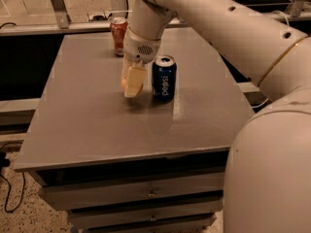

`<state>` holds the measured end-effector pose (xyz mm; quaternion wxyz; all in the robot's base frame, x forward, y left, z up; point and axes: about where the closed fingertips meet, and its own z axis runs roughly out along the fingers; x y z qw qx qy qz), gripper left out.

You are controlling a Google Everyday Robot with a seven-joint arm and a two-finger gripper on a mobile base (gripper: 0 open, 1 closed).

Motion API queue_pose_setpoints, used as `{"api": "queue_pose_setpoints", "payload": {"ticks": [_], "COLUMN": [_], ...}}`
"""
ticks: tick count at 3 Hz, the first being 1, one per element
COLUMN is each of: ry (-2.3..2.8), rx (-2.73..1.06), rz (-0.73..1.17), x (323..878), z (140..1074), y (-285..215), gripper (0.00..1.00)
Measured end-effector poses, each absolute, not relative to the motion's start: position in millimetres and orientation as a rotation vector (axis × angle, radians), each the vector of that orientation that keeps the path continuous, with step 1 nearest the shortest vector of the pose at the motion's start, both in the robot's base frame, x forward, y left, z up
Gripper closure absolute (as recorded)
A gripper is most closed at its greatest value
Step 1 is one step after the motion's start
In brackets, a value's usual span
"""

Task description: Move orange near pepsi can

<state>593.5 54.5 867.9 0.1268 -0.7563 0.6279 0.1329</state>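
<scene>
gripper [132, 85]: low over grey metal tabletop [97, 125]
fingers: opening around small round orange fruit [126, 85] — fruit sits between them
dark blue pepsi can [164, 77]: upright, just beside fruit

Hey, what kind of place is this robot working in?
Probably a lab or workshop test area: a gray drawer cabinet serves as the table, and cables trail on the speckled floor. The claw is opening around the orange beside the pepsi can.

An orange-red soda can [118, 35] stands near the far edge of the grey, flat-topped table with drawers [87, 125], just beyond the gripper [132, 85] over its middle, with a slanted metal strut [57, 6] far left.
</scene>
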Motion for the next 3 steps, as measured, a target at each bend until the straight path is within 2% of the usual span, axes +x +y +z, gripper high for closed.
{"api": "queue_pose_setpoints", "payload": {"ticks": [3], "ry": [1.846], "rx": [-2.267], "rz": [0.365], "x": [593.9], "z": [859.9], "y": [33.8], "gripper": [0.17]}}
